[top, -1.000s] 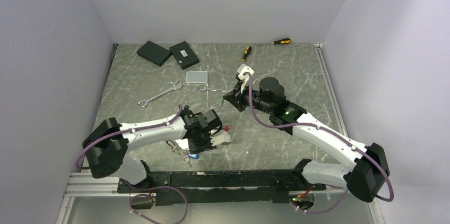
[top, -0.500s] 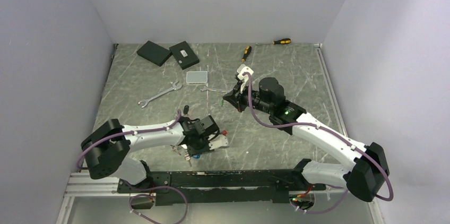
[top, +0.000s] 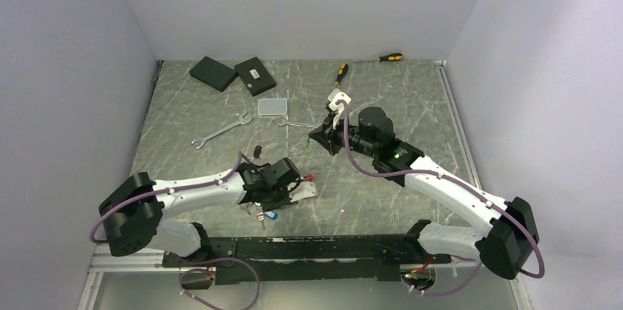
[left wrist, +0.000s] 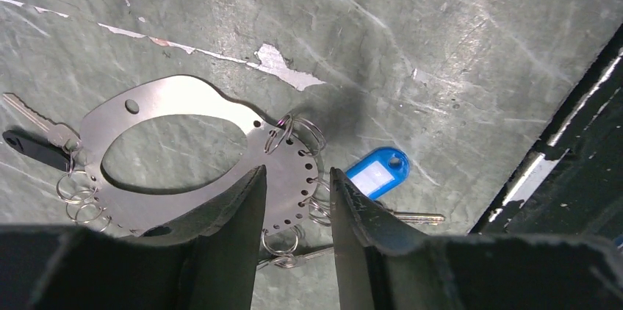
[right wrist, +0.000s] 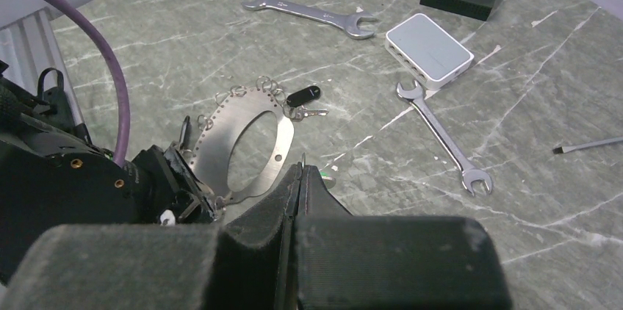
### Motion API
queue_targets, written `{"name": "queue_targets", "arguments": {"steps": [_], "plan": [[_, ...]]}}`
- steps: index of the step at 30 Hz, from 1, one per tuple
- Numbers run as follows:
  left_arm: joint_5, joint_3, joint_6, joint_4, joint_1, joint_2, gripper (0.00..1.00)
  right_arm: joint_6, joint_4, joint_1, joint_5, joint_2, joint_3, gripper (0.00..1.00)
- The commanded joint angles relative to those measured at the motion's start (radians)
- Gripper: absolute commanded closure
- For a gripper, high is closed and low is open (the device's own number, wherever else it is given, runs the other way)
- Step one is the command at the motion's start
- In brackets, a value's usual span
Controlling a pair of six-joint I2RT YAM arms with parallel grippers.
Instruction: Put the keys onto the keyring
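Note:
The keyring (left wrist: 176, 95) is a flat silvery plate with an oval hole and a row of small holes carrying wire split rings; it lies flat on the table (right wrist: 208, 150). My left gripper (left wrist: 297, 172) hangs open over its perforated end, one finger on each side of that rim. A blue-tagged key (left wrist: 377, 172) lies just right of the plate, and a black-tagged key (left wrist: 33, 147) lies at its far left (right wrist: 303, 94). My right gripper (right wrist: 302, 165) is shut, held up mid-table. A thin wire ring pokes out of its tips, with a green tag (right wrist: 328, 171) just past them.
Two silver wrenches (right wrist: 308, 13) (right wrist: 443, 137) and a small white box (right wrist: 428, 51) lie further back. Two black boxes (top: 214, 73) (top: 255, 75) and two screwdrivers (top: 340, 73) (top: 389, 56) sit near the rear wall. The black base rail (left wrist: 573, 141) runs close beside the blue tag.
My left arm has stretched lower and flatter, its shoulder swinging left, while the gripper stays over the plate. The right arm has not moved.

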Motion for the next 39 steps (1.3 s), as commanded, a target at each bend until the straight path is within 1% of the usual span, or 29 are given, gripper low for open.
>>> {"name": "queue_targets", "arguments": {"steps": [1,5,14,20,21,22,24,25,26,29,31,32,33,35,36,37,39], "plan": [[0.054,-0.021,0.007,0.041,-0.004,-0.025,0.56,-0.006,0.021,0.004,-0.008,-0.008,0.016,1.00],[0.061,-0.024,-0.001,0.054,-0.004,0.013,0.56,-0.008,0.024,0.004,-0.003,-0.010,0.013,1.00],[0.057,-0.031,0.005,0.088,-0.005,0.045,0.54,-0.004,0.027,0.006,0.005,-0.013,0.004,1.00],[0.034,-0.029,0.030,0.117,-0.005,0.102,0.62,0.036,0.040,0.006,0.035,-0.031,-0.056,1.00],[0.019,-0.030,0.043,0.117,-0.005,0.113,0.64,0.044,0.044,0.006,0.047,-0.039,-0.080,1.00],[0.003,-0.028,0.048,0.119,-0.007,0.123,0.68,0.052,0.047,0.005,0.057,-0.047,-0.097,1.00],[-0.017,-0.019,0.054,0.121,-0.011,0.130,0.84,0.072,0.052,0.006,0.079,-0.061,-0.125,1.00],[-0.023,-0.015,0.061,0.122,-0.011,0.128,0.97,0.088,0.055,0.005,0.090,-0.066,-0.140,1.00],[-0.026,-0.013,0.067,0.121,-0.011,0.120,1.00,0.105,0.063,0.006,0.101,-0.070,-0.156,1.00],[-0.014,-0.005,0.094,0.098,-0.010,0.073,1.00,0.171,0.095,0.006,0.152,-0.063,-0.206,1.00],[0.016,0.003,0.108,0.071,-0.004,0.029,1.00,0.205,0.091,0.004,0.157,-0.040,-0.224,1.00],[0.036,0.010,0.113,0.049,0.002,-0.004,1.00,0.212,0.078,0.004,0.155,-0.020,-0.226,0.92],[0.057,0.022,0.118,0.023,0.011,-0.029,1.00,0.215,0.065,0.004,0.153,-0.005,-0.226,0.82],[0.099,0.044,0.129,-0.026,0.028,-0.084,1.00,0.214,0.048,0.004,0.151,0.014,-0.228,0.55],[0.128,0.055,0.136,-0.049,0.038,-0.110,1.00,0.209,0.050,0.004,0.150,0.012,-0.231,0.48],[0.160,0.065,0.139,-0.070,0.050,-0.136,1.00,0.200,0.057,0.004,0.146,-0.003,-0.235,0.44],[0.218,0.086,0.140,-0.103,0.075,-0.172,1.00,0.175,0.088,0.004,0.137,-0.036,-0.238,0.41]]}}
